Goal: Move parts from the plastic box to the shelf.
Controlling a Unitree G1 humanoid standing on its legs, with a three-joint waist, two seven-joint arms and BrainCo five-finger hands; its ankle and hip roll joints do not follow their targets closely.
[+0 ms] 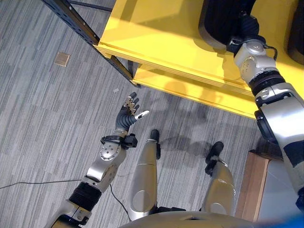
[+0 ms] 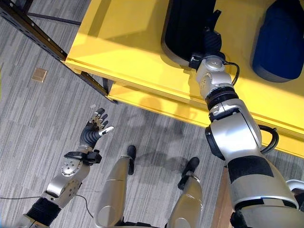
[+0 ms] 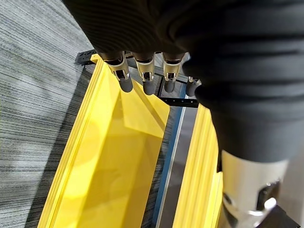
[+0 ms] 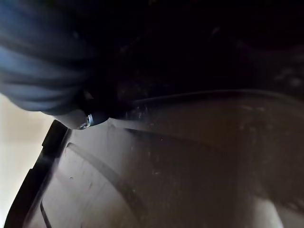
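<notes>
The robot's right hand (image 2: 211, 40) reaches up onto the yellow shelf (image 2: 128, 47) and lies against a large black part (image 2: 183, 28) standing on the top board. Its dark cover shows, but the fingers are lost against the black surface, so whether they grip it cannot be told. The right wrist view gives little help — a dim, dusty curved wall of the part from very close, with a dark edge low in the picture. The black part is cut off by the top of both eye views. Beside it on the same board sits a dark blue part (image 2: 280, 40), well apart from the hand.

The left hand (image 1: 129, 114) hangs over the grey carpet floor (image 1: 42, 109) below the shelf, fingers straight and spread, holding nothing — its wrist view looks past the fingertips (image 3: 126, 84) at the lower yellow board.
</notes>
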